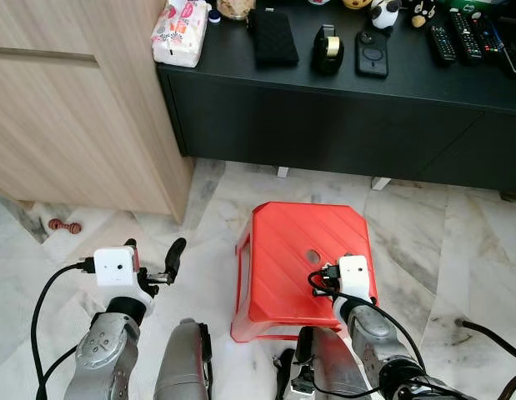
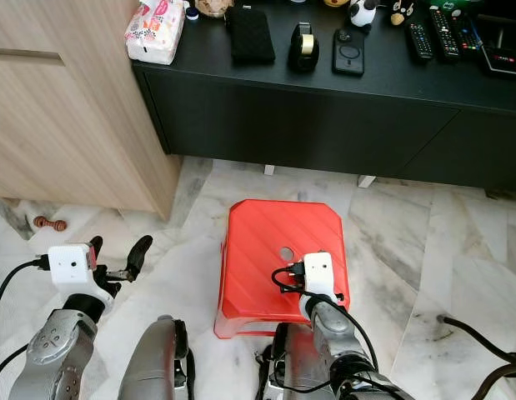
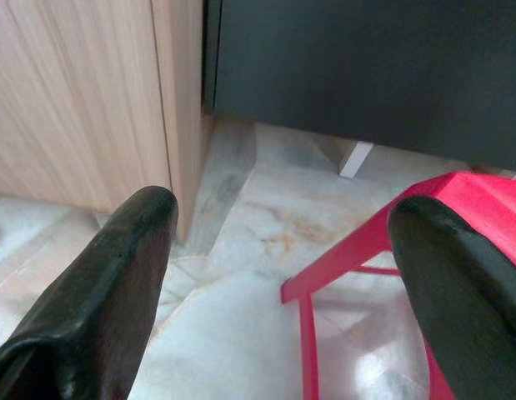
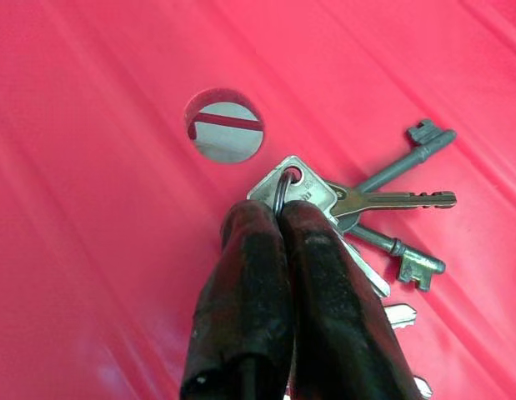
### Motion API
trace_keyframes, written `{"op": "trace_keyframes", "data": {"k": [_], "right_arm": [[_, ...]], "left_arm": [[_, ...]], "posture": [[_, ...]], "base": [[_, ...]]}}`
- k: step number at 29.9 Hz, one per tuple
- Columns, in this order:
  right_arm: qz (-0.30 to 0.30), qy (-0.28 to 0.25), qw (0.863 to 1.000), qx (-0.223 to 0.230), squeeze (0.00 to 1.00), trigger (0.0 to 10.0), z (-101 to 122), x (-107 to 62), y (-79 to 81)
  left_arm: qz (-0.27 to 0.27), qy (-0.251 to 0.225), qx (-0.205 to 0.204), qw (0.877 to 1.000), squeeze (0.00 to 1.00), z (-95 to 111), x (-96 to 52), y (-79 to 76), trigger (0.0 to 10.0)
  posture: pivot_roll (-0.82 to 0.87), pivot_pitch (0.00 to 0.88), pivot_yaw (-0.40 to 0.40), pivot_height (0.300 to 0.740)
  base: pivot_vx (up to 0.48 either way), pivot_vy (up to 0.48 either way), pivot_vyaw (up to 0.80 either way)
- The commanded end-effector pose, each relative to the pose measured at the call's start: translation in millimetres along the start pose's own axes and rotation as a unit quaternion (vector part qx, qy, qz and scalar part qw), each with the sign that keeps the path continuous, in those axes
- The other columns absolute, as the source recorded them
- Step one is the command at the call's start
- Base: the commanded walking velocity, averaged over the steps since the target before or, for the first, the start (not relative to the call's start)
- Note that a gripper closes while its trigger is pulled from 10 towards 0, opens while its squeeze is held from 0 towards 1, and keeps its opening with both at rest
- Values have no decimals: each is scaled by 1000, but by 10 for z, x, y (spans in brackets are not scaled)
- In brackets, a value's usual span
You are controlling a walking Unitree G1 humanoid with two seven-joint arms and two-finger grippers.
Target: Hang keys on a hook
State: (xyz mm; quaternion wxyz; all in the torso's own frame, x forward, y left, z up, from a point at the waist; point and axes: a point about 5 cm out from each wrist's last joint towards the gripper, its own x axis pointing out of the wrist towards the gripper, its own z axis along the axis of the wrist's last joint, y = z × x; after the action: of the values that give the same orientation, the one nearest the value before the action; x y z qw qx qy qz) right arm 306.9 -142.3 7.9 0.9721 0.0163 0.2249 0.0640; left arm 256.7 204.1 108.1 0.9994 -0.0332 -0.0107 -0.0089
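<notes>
**Keys pinched by the ring on the red stool; no hook to be made out yet**

The right gripper (image 4: 283, 221) is clenched on the ring of the keys (image 4: 358, 212), its two black fingers pressed together with the ring's loop rising between their tips. The bunch lies flat on the top of the red stool (image 1: 283, 250), just beside the round hole (image 4: 225, 125) in the middle of the seat. From the fingertips the keys fan outward, to one side of the fingers: the flat silver key is threaded on the ring right at the tips, and the long-shafted keys point on beyond it, so the long axis of the bunch runs roughly across the fingers. Any lift would therefore leave the keys dangling from the ring below the fingertips.

The right arm is plainly the nearer one; it is over the stool's near right part. The left gripper (image 1: 153, 267) hangs over the marble floor to the left of the stool, released, its fingers wide apart and holding nothing.

Counted: one bunch of keys with at least five keys visible, two of them old-style with long shafts and notched bits; one stool; two grippers. No hook can be picked out. Beyond the stool stands a black cabinet (image 1: 341, 133), with a wooden cabinet (image 1: 74, 125) to the far left.

Judged from this, the grasp is made and the carrying and hanging remain.
</notes>
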Motion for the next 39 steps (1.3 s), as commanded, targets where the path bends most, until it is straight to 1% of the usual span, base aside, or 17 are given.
{"op": "trace_keyframes", "data": {"k": [1, 6, 7, 8, 9, 13, 15, 18, 21, 22, 23, 24, 25, 31, 35, 36, 39], "right_arm": [[-11, 11, 1000, 11, 0, 0, -56, -23, -65], [-10, -27, 999, 17, 0, 0, 107, 6, -101], [-10, -37, 999, 20, 0, 0, 155, 17, -102], [-10, -37, 999, 20, 0, 0, 155, 17, -102], [-6, -50, 999, 22, 0, 0, 205, 24, -97], [3, -78, 997, 26, 0, 0, 311, 25, -125], [2, -81, 996, 28, 0, 0, 326, 24, -138], [-4, -100, 994, 47, 0, 0, 394, 18, -193], [-15, -136, 988, 75, 0, 0, 538, -5, -277], [-21, -139, 987, 82, 0, 353, 553, -16, -303], [-25, -136, 987, 82, 0, 7804, 548, -23, -318], [-30, -128, 989, 72, 0, 10000, 529, -29, -335], [-45, -119, 990, 58, 0, 10000, 485, -44, -374], [-69, -140, 986, 60, 0, 10000, 415, -127, -437], [-73, -179, 979, 70, 0, 10000, 486, -198, -365], [-69, -187, 978, 66, 0, 10000, 514, -206, -312], [-62, -191, 978, 61, 0, 10000, 549, -188, -240]], "left_arm": [[5, 22, 4, 1000, 0, -120, -42, 22, 10000], [12, 27, 5, 1000, 0, -167, 8, 80, 10000], [18, 33, 5, 999, 0, -221, 44, 120, 10000], [18, 33, 5, 999, 0, -221, 44, 120, 10000], [26, 45, 6, 999, 0, -305, 64, 169, 10000], [34, 62, 5, 997, 0, -423, 116, 222, 10000], [35, 63, 5, 997, 0, -430, 125, 228, 10000], [38, 63, 5, 997, 0, -447, 158, 253, 10000], [44, 61, 7, 997, 0, -466, 217, 308, 10000], [45, 62, 7, 997, 0, -476, 233, 324, 10000], [46, 63, 8, 997, 0, -487, 245, 334, 10000], [47, 65, 9, 997, 0, -496, 252, 344, 10000], [51, 69, 9, 996, 0, -523, 260, 365, 10000], [65, 96, 7, 993, 0, -663, 197, 429, 10000], [83, 134, 2, 987, 0, -868, 54, 513, 10000], [87, 145, 0, 986, 0, -932, -1, 533, 10000], [88, 149, -3, 985, 0, -967, -27, 530, 10000]], "posture": [[204, 308, -112, 642], [203, 267, -112, 642], [192, 233, -110, 642], [192, 233, -110, 642], [182, 201, -106, 642], [171, 133, -100, 642], [171, 133, -100, 642], [164, 100, -97, 642], [145, 52, -89, 642], [140, 41, -88, 642], [137, 32, -87, 642], [136, 26, -86, 642], [131, 8, -83, 642], [129, 0, -70, 642], [115, 0, -57, 642], [113, 0, -56, 642], [120, 0, -57, 642]], "base": [[0, 0, 0], [0, 0, 0], [0, 0, 0], [0, 0, 0], [0, 0, 0], [0, 0, 0], [0, 0, 0], [0, 0, 0], [0, 0, 0], [0, 0, 0], [0, 0, 0], [0, 0, 0], [0, 0, 0], [0, 0, 0], [0, 0, 0], [0, 0, 0], [-107, 0, 0]]}}
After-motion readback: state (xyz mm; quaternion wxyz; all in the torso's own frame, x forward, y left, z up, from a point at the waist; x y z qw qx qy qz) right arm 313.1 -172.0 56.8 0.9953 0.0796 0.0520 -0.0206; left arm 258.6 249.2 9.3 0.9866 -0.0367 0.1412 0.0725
